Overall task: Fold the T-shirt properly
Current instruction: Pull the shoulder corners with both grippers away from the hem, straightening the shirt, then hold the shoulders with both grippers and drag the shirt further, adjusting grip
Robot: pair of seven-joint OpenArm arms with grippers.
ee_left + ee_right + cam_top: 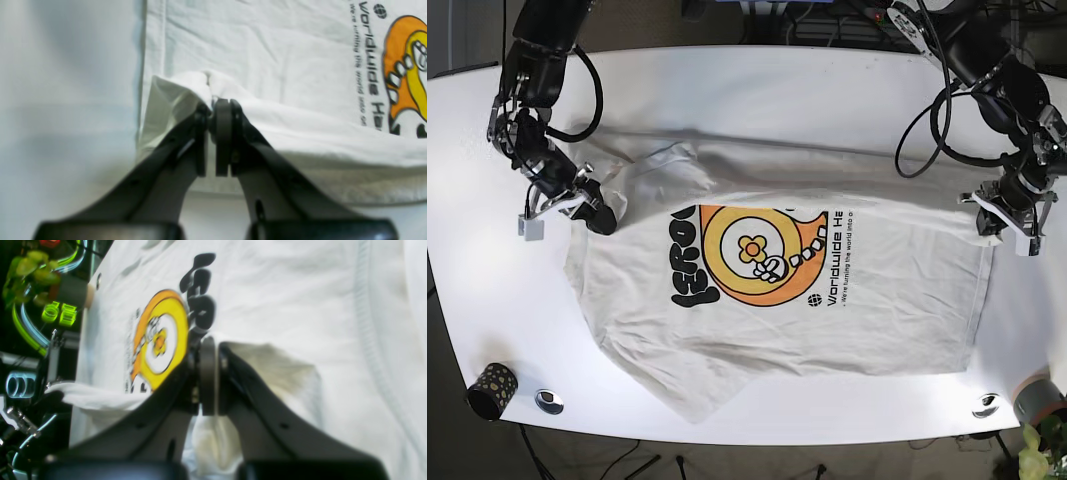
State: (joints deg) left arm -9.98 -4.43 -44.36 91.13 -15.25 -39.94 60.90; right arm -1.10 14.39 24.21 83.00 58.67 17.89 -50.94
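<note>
A white T-shirt (757,320) with an orange and yellow print lies spread face up on the white table (727,80). At the right of the base view my left gripper (997,222) is at the shirt's hem corner. The left wrist view shows this gripper (212,103) shut on a pinch of lifted white fabric (267,60). At the left of the base view my right gripper (599,215) is at the shoulder end. In the right wrist view it (208,346) is shut on bunched cloth beside the print (160,340).
A black speckled cup (492,388) stands at the front left corner. Two metal discs (549,401) (985,404) sit near the front edge. A grey pot with a plant (1039,400) is at the front right. Cables hang behind the table's far edge.
</note>
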